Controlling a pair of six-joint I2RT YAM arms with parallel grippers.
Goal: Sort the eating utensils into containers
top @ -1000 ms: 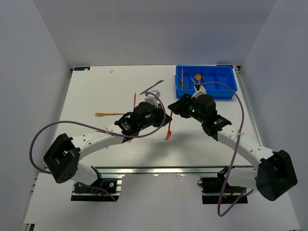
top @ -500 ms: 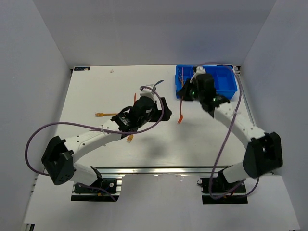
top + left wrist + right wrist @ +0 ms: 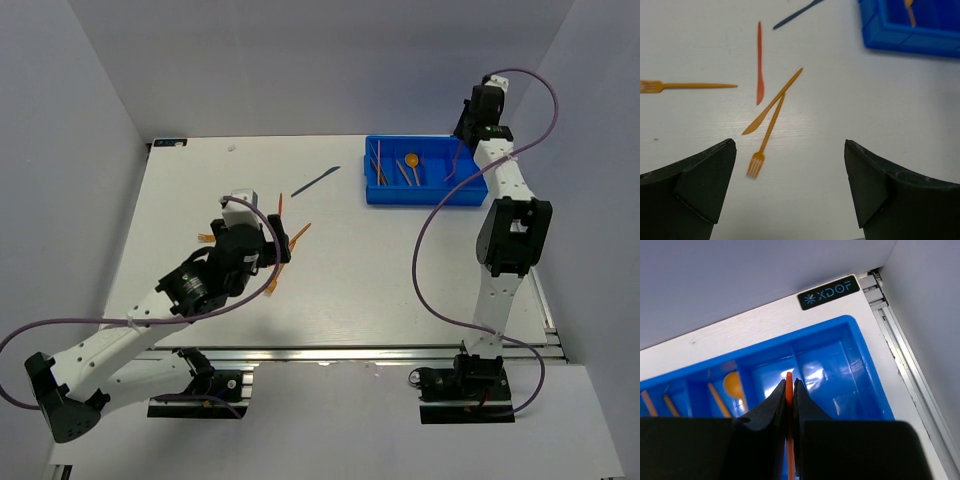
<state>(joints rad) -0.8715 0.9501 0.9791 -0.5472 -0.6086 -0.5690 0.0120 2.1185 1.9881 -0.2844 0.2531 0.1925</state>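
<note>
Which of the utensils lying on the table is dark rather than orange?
The blue-grey knife, nearest the tray; the rest are orange or red-orange.

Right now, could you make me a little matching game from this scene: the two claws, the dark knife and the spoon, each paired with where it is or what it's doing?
Things:
1. left gripper
2. right gripper
3. dark blue knife
4. orange spoon

States:
A. lying inside the blue tray
B. shut on a thin orange utensil, held above the tray
C. open, with nothing between its fingers
D. lying on the white table, outside the tray

Pairs: 1-C, 2-B, 3-D, 4-A
</note>
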